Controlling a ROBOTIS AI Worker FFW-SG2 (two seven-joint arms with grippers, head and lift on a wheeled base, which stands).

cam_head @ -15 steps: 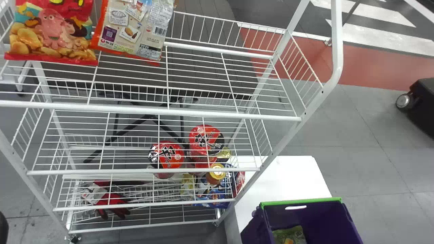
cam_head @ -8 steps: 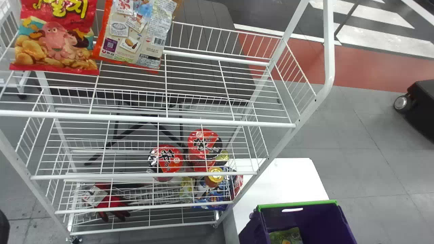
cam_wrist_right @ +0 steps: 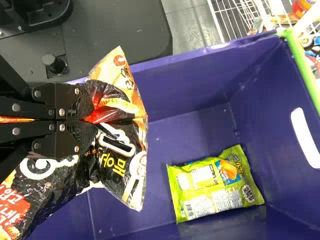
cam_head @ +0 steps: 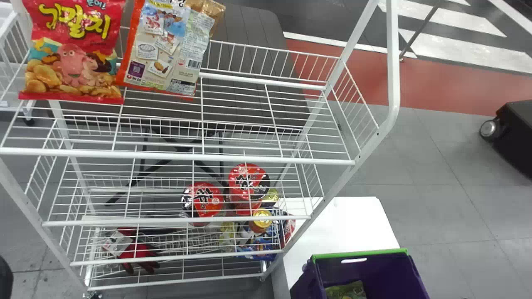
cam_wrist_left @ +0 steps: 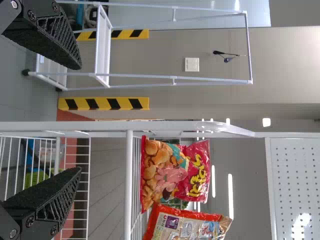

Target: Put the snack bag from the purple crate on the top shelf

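In the right wrist view my right gripper point(cam_wrist_right: 92, 120) is shut on a black and orange snack bag point(cam_wrist_right: 117, 145), pinching its crumpled middle over the purple crate point(cam_wrist_right: 190, 75). A green snack bag point(cam_wrist_right: 215, 185) lies on the crate floor. The head view has the crate point(cam_head: 374, 272) at the bottom right, with part of the green bag point(cam_head: 347, 290) inside. My left gripper point(cam_wrist_left: 75, 120) stands open beside the rack in the left wrist view, nothing between its fingers. The top shelf point(cam_head: 249, 104) holds a red snack bag point(cam_head: 75, 54) and an orange-and-beige bag point(cam_head: 166, 50) at its left.
Red-lidded cups point(cam_head: 203, 199) and a gold-lidded jar point(cam_head: 262, 218) are on lower shelves, with red gloves point(cam_head: 139, 251) at the left. A white table point(cam_head: 345, 224) stands beside the rack's right post point(cam_head: 332, 191). A black wheeled object point(cam_head: 515, 133) is farther right.
In the head view, the rack's top shelf and its bags have shifted down, and its right post a little left. The crate has also shifted slightly down and left.
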